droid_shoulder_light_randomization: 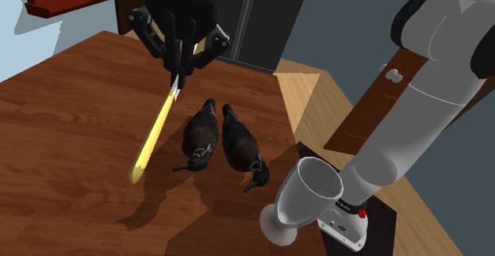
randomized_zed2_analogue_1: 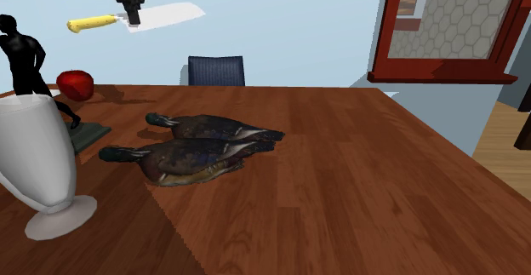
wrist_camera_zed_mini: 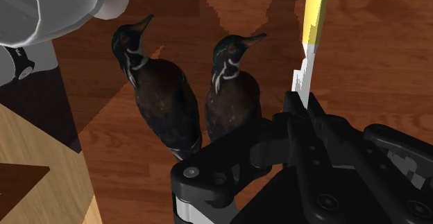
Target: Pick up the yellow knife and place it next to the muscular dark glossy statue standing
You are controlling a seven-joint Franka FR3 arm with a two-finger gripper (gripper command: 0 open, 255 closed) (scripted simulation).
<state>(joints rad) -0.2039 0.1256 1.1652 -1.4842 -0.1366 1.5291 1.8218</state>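
Yellow-handled knife, broad pale blade, perhaps cleaver-like, in end effector

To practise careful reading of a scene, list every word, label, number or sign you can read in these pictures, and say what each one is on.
None can be read.
The knife, the tool clasping it, the dark statue, the two ducks and the white goblet bear no writing.
Small marks on the arm's base are too small to read.
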